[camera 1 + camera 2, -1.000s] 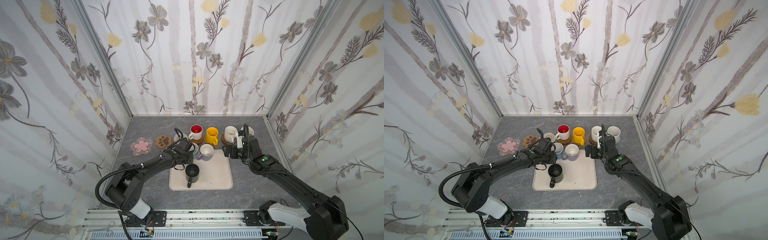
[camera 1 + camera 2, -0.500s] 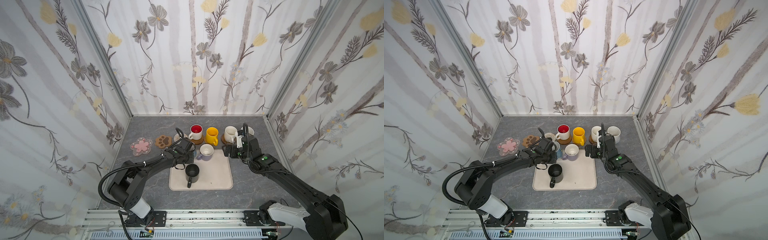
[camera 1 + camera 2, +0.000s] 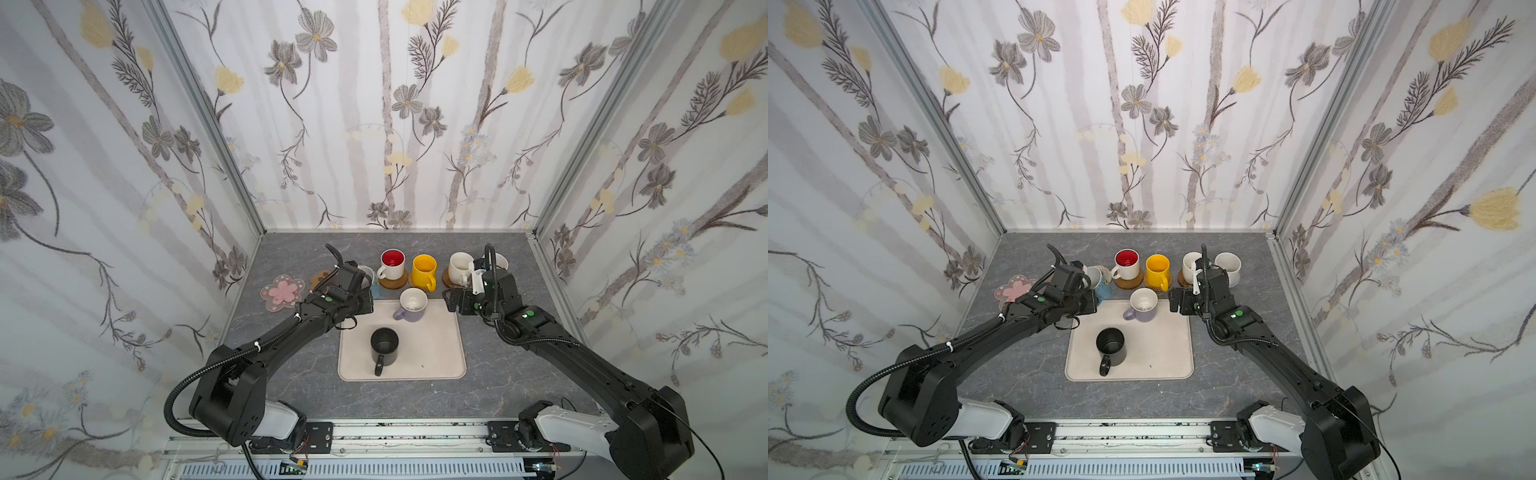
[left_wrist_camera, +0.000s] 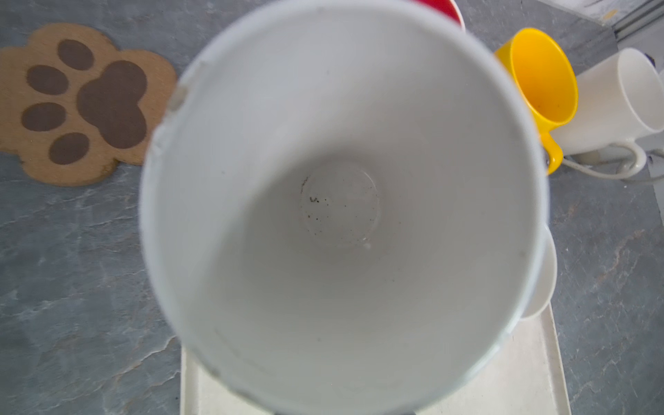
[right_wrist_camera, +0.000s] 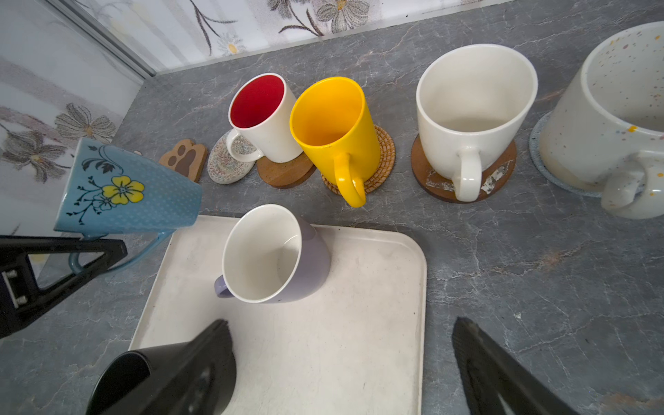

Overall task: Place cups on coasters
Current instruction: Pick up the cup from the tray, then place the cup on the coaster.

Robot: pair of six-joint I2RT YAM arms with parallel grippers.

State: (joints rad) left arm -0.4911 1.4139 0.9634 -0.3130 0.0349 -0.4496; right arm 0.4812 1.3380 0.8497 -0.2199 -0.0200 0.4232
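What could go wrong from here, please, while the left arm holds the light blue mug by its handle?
1. The light blue mug hangs tilted from its handle in the left pincer; it could slip or land askew.
2. The free whitish patterned coaster lies right beside the red-lined mug, so lowering a mug there might knock it.

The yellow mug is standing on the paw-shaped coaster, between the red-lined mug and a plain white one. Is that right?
Not quite. The yellow mug stands on the woven rattan coaster, not the paw one; the paw coaster lies bare. The right wrist view shows it. It is indeed between the red-lined mug and the white mug.
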